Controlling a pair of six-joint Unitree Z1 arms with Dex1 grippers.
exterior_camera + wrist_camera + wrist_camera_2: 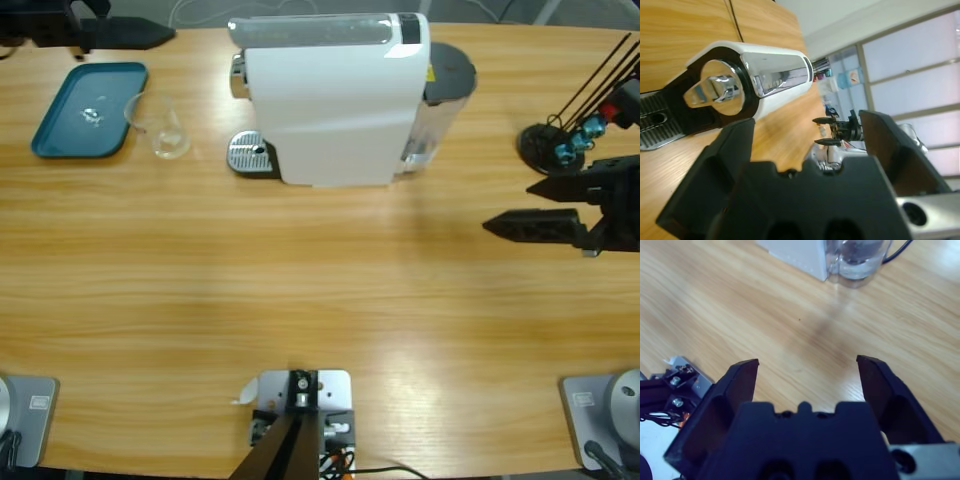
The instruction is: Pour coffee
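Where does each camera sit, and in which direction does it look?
High view: above the table, looking down; right gripper at right edge.
Left wrist view: on the left wrist, along the open left gripper toward the coffee machine.
Right wrist view: on the right wrist, over open jaws, onto wood.
Shared: the machine shows in all three.

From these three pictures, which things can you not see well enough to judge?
- Coffee: none can be made out in the clear glass; high view, too small.
- Left gripper: high view, its arm cut off by the top edge.
- Coffee machine: right wrist view shows only its lower corner and water tank, cut by the top edge.
- Spot on the teal tray: too small to identify.
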